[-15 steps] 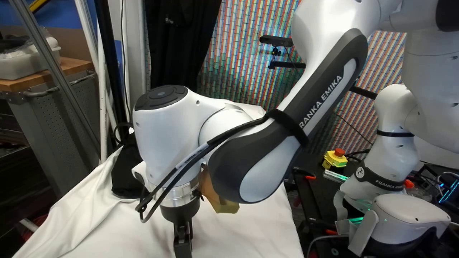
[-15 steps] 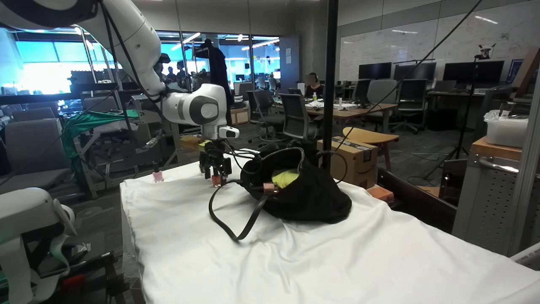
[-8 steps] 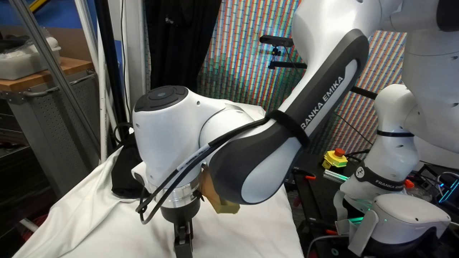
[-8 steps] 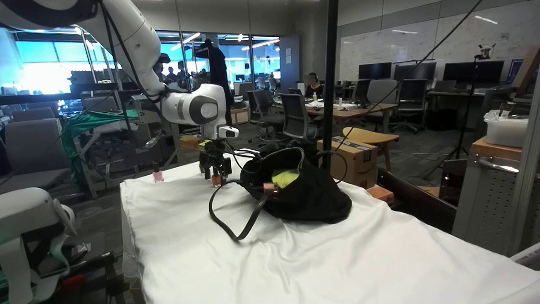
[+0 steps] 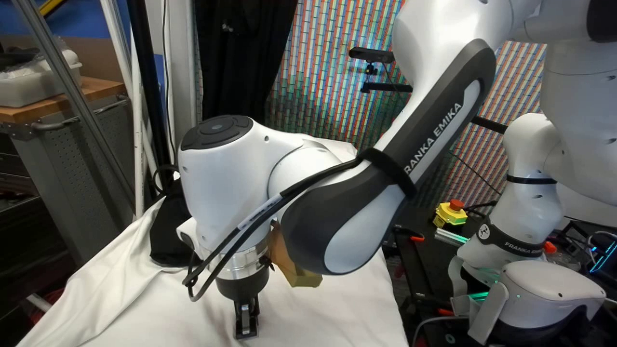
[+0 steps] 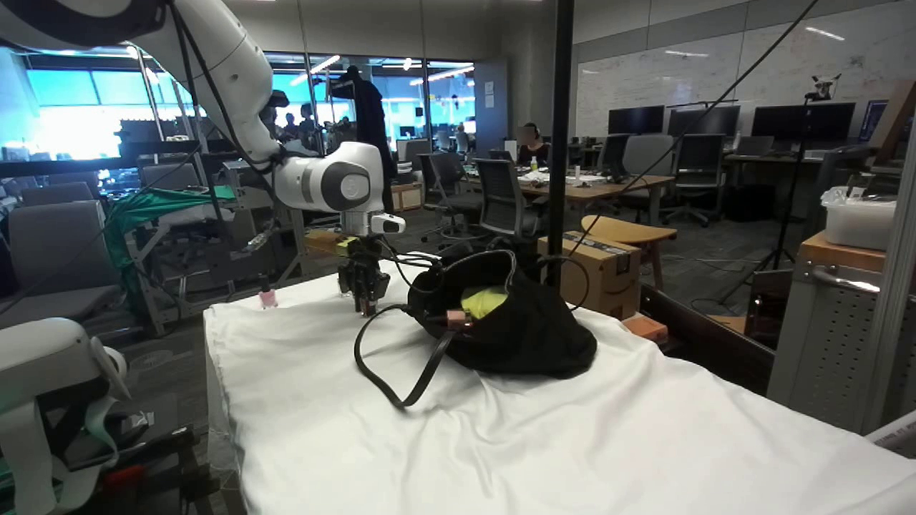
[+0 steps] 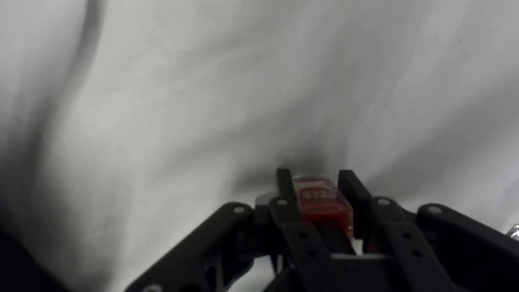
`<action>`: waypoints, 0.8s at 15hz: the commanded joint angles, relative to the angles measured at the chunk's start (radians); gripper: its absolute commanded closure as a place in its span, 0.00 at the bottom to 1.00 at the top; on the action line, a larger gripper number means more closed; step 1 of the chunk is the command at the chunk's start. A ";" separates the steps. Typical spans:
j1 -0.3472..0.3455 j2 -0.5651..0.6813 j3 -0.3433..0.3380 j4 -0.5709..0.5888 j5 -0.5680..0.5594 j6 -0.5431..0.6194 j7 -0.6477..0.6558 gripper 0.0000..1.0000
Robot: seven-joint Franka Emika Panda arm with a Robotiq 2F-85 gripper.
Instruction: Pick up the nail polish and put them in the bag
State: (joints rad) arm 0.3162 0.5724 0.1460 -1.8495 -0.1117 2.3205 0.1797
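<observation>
In an exterior view the bag (image 6: 537,336) lies on the far part of the bench (image 6: 515,443), toward its right edge, mouth turned left. A nail polish bottle (image 6: 456,320) shows in that mouth, left of a wad (image 6: 486,302) inside. A handle (image 6: 429,370) loops down onto the bench, in front of the bag and to its left. Left of the mouth, the jaws point straight down; in the wrist view a second bottle (image 7: 322,198) sits between them. Farther left, a third bottle (image 6: 268,297) stands upright at the far edge, near the bench's left corner. Behind the bag, beyond the bench, sits a box (image 6: 605,286), with a seat (image 6: 626,228) behind it.
</observation>
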 commanded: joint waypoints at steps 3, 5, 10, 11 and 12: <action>0.016 0.009 -0.020 0.004 -0.016 0.001 0.025 0.79; 0.017 -0.009 -0.022 -0.004 -0.016 -0.012 0.033 0.80; 0.007 -0.081 -0.026 -0.043 -0.013 -0.048 0.033 0.80; 0.001 -0.109 -0.027 -0.060 -0.010 -0.048 0.031 0.80; 0.000 -0.125 -0.030 -0.068 -0.013 -0.052 0.033 0.80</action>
State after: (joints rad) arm 0.3165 0.5371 0.1265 -1.8641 -0.1118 2.2921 0.1934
